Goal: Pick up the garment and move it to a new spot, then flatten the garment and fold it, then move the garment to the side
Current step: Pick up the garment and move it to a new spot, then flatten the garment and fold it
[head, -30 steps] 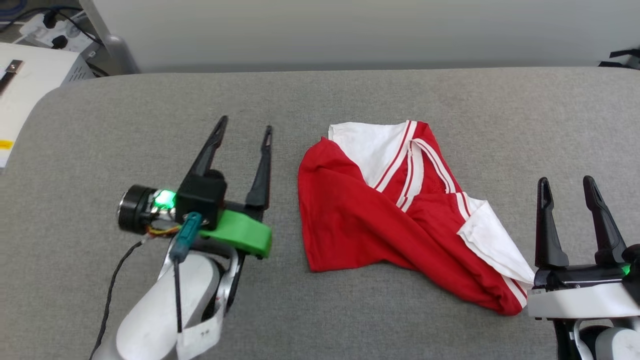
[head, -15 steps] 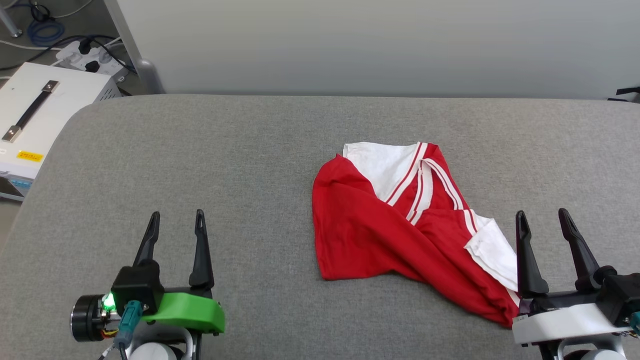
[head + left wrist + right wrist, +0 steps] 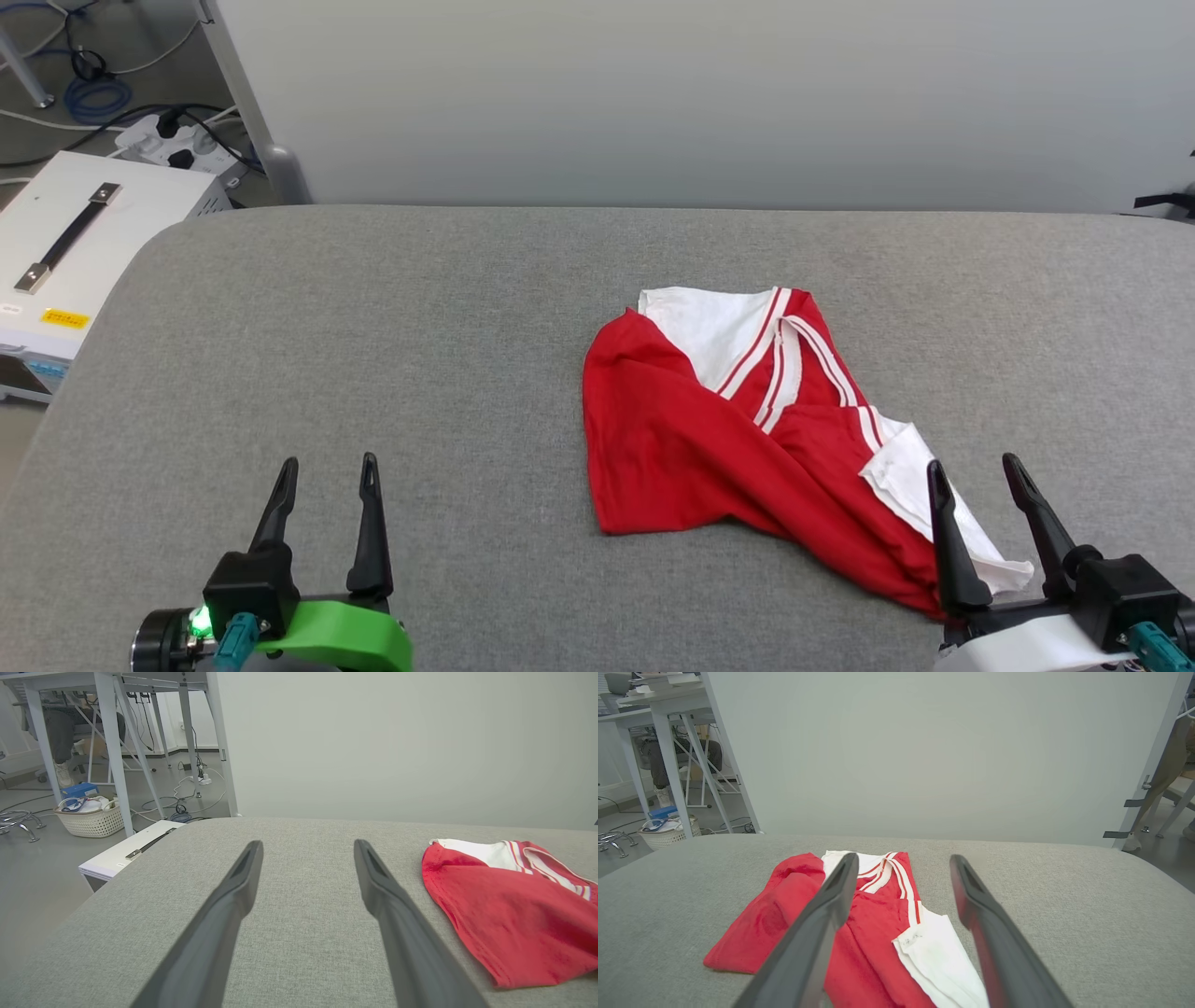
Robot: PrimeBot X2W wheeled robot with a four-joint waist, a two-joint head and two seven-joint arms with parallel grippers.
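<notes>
The grey fabric-covered work surface (image 3: 373,327) took up most of the head view and had a rounded far-left corner. A plain pale partition (image 3: 653,93) stood upright along its far edge. The garment (image 3: 691,439) lay on the surface, right of centre in the head view, rumpled and loosely doubled over itself. Its red body faced up. One white sleeve lay at the far edge, a second white sleeve lay at the near-right corner, and red-and-white striped trim ran diagonally between them. A white case (image 3: 140,201) with a dark strap handle (image 3: 67,238) and a yellow label (image 3: 63,318) stood on the floor off the far-left corner of the surface. The left gripper (image 3: 329,461) was at the lower left of the head view. Its two dark fingers were spread wide and held nothing, and it was over bare fabric well apart from the garment. The right gripper (image 3: 973,461) was at the lower right with its fingers likewise spread wide and held nothing. It was positioned at the garment's near-right corner. In the right wrist view the near white sleeve lay between and below the two fingers. Contact between the fingers and the cloth could not be determined. A woven basket (image 3: 88,821) stood on the floor under a white-legged desk. A power strip (image 3: 177,145) with plugged cables lay on the floor beyond the case.
</notes>
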